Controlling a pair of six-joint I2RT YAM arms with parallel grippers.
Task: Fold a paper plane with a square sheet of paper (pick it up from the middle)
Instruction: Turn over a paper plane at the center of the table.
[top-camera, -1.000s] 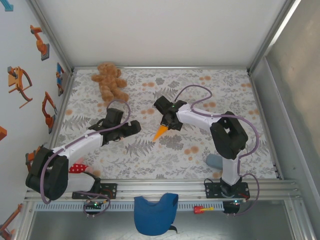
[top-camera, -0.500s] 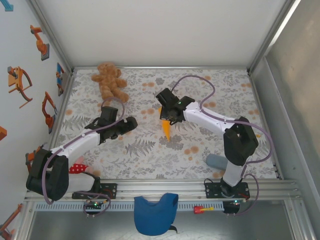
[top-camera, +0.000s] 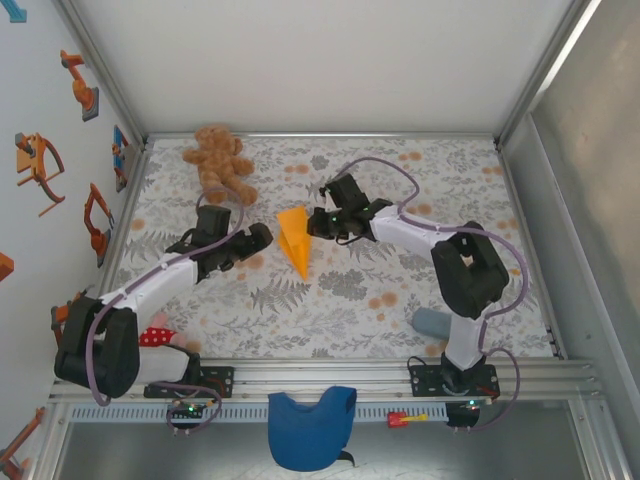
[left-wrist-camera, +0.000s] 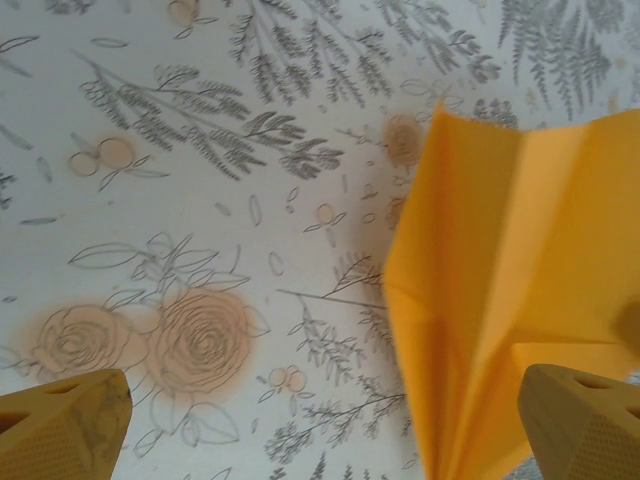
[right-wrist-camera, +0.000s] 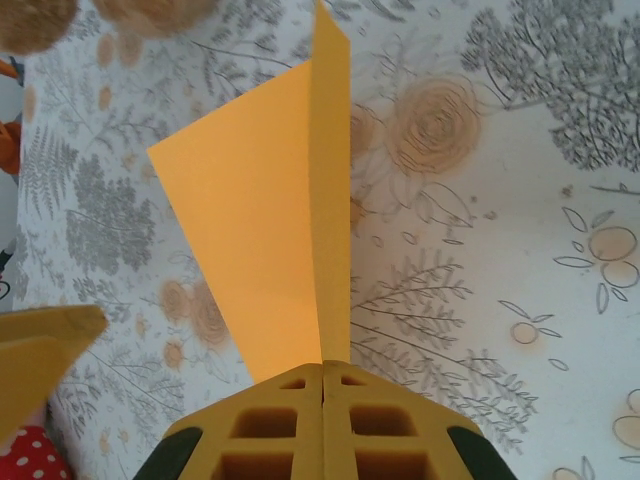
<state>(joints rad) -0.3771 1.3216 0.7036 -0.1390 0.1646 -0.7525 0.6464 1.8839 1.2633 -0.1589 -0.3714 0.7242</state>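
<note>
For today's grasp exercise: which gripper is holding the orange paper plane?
The right gripper: its jaws are shut on the paper plane, while the left gripper stands open, gripping nothing.

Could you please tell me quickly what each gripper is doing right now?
Left gripper: open.
Right gripper: closed on the plane.

The left arm (top-camera: 150, 285) and right arm (top-camera: 410, 232) have white links and black joints, with a purple cable (top-camera: 385, 165) looping along each. The left gripper (left-wrist-camera: 322, 420) and right gripper (right-wrist-camera: 322, 378) have mustard-yellow fingers (left-wrist-camera: 60, 425).
</note>
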